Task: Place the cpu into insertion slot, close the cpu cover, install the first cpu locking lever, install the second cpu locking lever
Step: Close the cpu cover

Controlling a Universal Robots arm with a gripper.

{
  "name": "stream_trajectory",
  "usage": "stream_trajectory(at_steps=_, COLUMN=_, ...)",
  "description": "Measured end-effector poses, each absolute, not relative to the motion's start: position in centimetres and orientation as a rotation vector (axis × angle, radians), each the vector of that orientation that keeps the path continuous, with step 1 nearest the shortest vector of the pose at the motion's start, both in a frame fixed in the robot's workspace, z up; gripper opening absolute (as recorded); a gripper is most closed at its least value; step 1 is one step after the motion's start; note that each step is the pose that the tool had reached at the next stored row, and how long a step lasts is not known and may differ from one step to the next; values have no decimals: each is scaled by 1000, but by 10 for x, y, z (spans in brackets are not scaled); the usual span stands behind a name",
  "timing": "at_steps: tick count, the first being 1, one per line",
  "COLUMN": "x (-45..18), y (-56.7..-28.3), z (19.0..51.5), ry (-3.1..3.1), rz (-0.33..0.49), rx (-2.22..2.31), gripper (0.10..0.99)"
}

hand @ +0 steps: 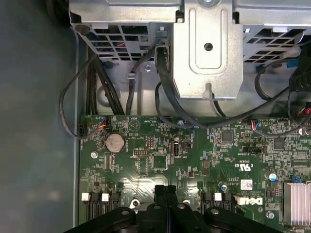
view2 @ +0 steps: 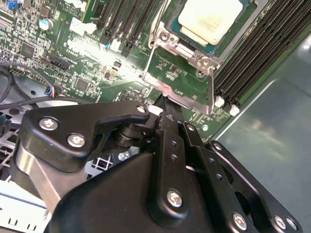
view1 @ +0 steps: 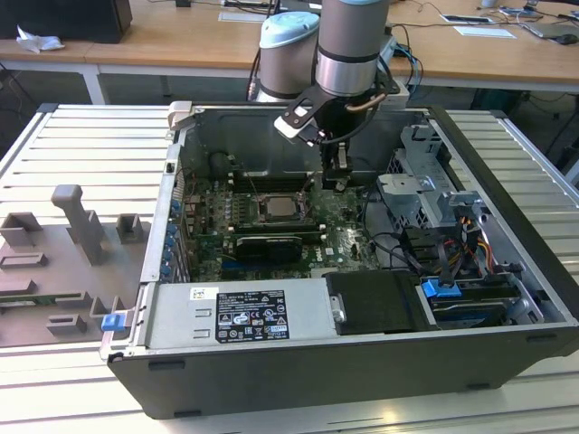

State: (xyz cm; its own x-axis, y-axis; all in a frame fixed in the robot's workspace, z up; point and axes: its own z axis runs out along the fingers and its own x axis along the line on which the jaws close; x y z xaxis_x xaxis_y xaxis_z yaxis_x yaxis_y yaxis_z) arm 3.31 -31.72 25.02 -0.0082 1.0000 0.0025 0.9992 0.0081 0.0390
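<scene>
Long light wooden desks (view1: 181,41) running across back, white paper sheets (view1: 484,32) lying on top. Ribbed pale grey metal tabletop (view1: 90,136) spreading in foreground, grey moulded fixture blocks (view1: 77,217) sitting at exterior view's left.

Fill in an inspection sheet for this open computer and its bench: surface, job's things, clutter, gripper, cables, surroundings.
Surface: slatted metal table carrying an open computer case.
Job's things: chip sits in its socket; cover looks raised, not down over the chip.
Clutter: grey holders on the table at the exterior view's left; blue clip by the case's corner.
Gripper: gripper shut, tips at the cover's free edge in the second wrist view.
Cables: black cables loop beside the metal drive cage; coloured wires inside the case.
Surroundings: wooden desks behind.
</scene>
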Motion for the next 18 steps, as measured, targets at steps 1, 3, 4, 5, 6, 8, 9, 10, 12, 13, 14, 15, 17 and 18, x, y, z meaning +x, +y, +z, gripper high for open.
stream_trajectory(at_steps=1, x=32, y=-317, z=250, ry=2212, rz=46, rx=2194, gripper=106)
stream_trajectory(at_steps=3, x=28, y=-317, z=250, ry=2212, rz=46, rx=2194, gripper=106)
stream_trajectory(at_steps=4, x=27, y=-317, z=250, ry=2212, rz=46, rx=2194, gripper=106)
stream_trajectory(at_steps=5, x=25, y=-317, z=250, ry=2212, rz=46, rx=2194, gripper=106)
stream_trajectory(at_steps=6, x=22, y=-317, z=250, ry=2212, rz=46, rx=2194, gripper=106)
stream_trajectory(at_steps=8, x=16, y=-317, z=250, ry=2212, rz=46, rx=2194, gripper=106)
stream_trajectory(at_steps=9, x=12, y=-317, z=250, ry=2212, rz=46, rx=2194, gripper=106)
stream_trajectory(at_steps=10, x=9, y=-317, z=250, ry=2212, rz=46, rx=2194, gripper=106)
stream_trajectory(at_steps=12, x=2, y=-317, z=249, ry=2212, rz=46, rx=2194, gripper=106)
stream_trajectory(at_steps=13, x=-3, y=-317, z=246, ry=2212, rz=46, rx=2194, gripper=106)
stream_trajectory(at_steps=14, x=-5, y=-317, z=243, ry=2212, rz=46, rx=2194, gripper=106)
stream_trajectory(at_steps=15, x=-7, y=-317, z=239, ry=2212, rz=46, rx=2194, gripper=106)
stream_trajectory(at_steps=17, x=-10, y=-317, z=236, ry=2212, rz=46, rx=2194, gripper=106)
stream_trajectory(at_steps=18, x=-11, y=-317, z=235, ry=2212, rz=46, rx=2194, gripper=106)
